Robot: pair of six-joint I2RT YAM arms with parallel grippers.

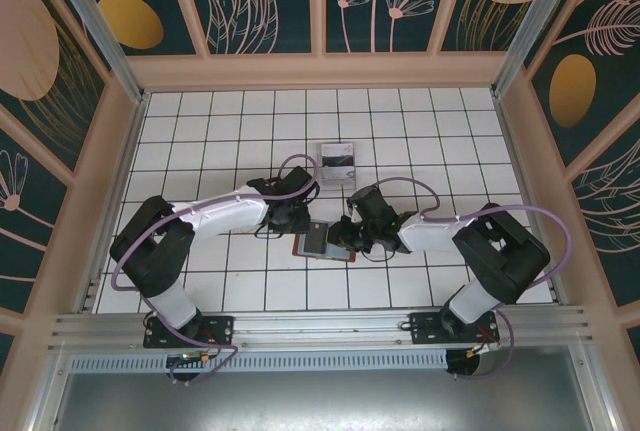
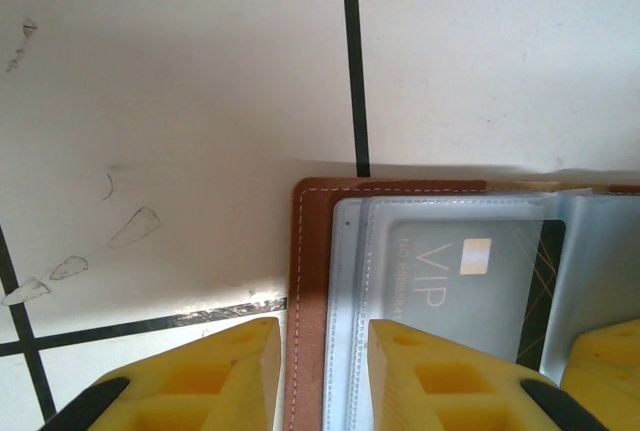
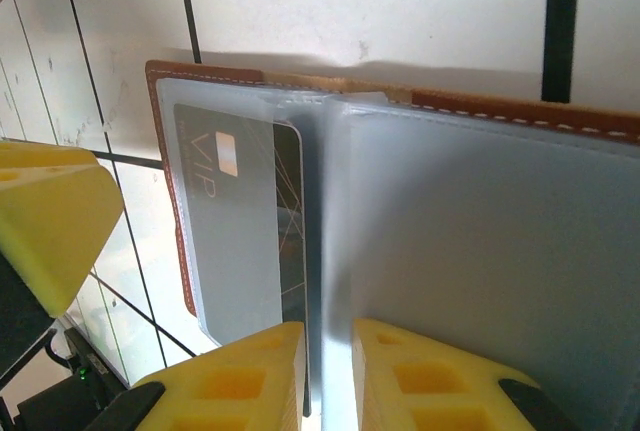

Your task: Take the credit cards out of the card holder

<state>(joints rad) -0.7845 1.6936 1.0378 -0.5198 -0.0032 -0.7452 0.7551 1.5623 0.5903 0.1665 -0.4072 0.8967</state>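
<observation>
The brown leather card holder [image 1: 325, 244] lies open mid-table between the arms, grey-blue sleeves up. The white table [image 1: 230, 131] has a black grid, and the walls [image 1: 400, 1] are teal and floral. The holder's left pocket holds a grey VIP credit card [image 2: 470, 276]. The left end effector [image 2: 323, 341] is parted and holds nothing; the right end effector [image 3: 327, 341] clenches a clear sleeve.

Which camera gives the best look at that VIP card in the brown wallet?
The right wrist view: the VIP card shows nearly whole, with lettering, chip and dark stripe plain. The left wrist view shows it large, but a yellow finger covers its near edge. From above it is a small grey patch.
</observation>
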